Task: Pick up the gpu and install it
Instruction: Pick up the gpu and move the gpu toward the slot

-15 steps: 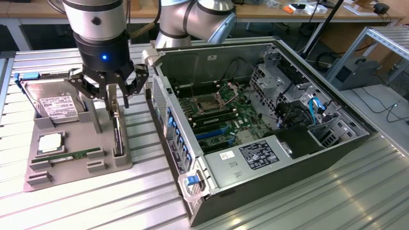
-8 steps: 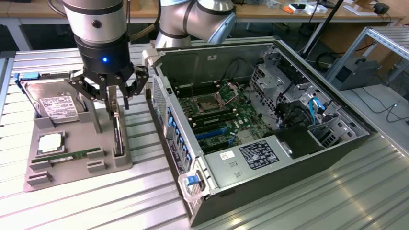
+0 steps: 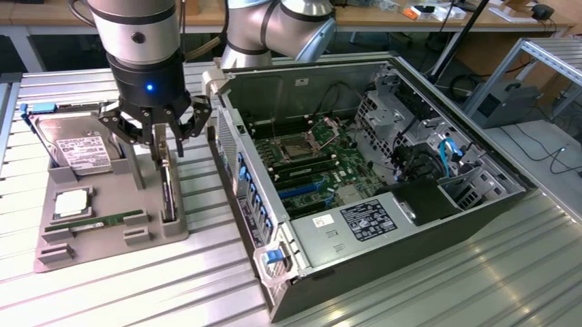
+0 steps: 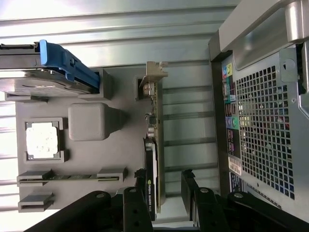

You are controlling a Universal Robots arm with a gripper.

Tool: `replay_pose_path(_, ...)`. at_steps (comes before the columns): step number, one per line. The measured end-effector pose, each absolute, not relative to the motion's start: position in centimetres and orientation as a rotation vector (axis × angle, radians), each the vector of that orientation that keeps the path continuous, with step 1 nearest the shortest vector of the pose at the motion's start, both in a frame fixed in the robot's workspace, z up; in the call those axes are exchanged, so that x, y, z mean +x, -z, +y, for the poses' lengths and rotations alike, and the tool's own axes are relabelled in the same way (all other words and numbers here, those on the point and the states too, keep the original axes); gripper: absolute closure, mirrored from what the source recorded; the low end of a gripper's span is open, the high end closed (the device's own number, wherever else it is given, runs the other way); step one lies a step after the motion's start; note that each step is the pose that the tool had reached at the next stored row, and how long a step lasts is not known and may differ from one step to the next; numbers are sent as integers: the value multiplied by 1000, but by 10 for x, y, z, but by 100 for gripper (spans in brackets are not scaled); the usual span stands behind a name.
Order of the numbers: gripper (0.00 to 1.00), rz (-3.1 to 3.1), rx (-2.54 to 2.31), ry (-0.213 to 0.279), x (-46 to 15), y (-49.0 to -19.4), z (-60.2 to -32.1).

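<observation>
The gpu (image 3: 167, 185) is a thin black card standing on edge in a slot along the side of the grey holder tray (image 3: 100, 246) nearest the computer. In the wrist view the gpu (image 4: 153, 145) shows its silver bracket at the far end. My gripper (image 3: 162, 133) hangs directly over it, open. In the wrist view the gripper (image 4: 165, 191) has one black finger on each side of the card's near end. The card sits closer to one fingertip (image 4: 141, 189), and neither pad is pressed on it.
The tray also holds a silver hard drive (image 3: 84, 146) in a blue caddy, a square processor chip (image 3: 71, 203) and a green memory stick (image 3: 100, 221). The open computer case (image 3: 473, 204) lies right beside the tray, with the motherboard (image 3: 314, 170) exposed. The ribbed metal table (image 3: 136, 293) extends around them.
</observation>
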State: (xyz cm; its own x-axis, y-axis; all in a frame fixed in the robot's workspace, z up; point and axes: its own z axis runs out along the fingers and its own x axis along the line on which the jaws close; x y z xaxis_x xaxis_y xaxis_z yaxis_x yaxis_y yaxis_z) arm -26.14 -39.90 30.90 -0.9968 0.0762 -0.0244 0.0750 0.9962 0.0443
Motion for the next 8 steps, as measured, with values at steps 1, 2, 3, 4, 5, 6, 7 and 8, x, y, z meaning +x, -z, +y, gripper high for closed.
replay_pose_path(1,58,3112,118,-68,-261,-308,-399)
replay_pose_path(2,58,3113,118,-68,-261,-308,-399)
replay_pose_path(3,58,3113,118,-68,-261,-307,-399)
replay_pose_path(4,58,3113,118,-68,-261,-307,-399)
replay_pose_path(5,58,3112,118,-68,-261,-306,-399)
replay_pose_path(6,58,3113,118,-68,-261,-306,-399)
replay_pose_path(7,58,3112,118,-68,-261,-306,-399)
replay_pose_path(8,58,3112,118,-68,-261,-305,-399)
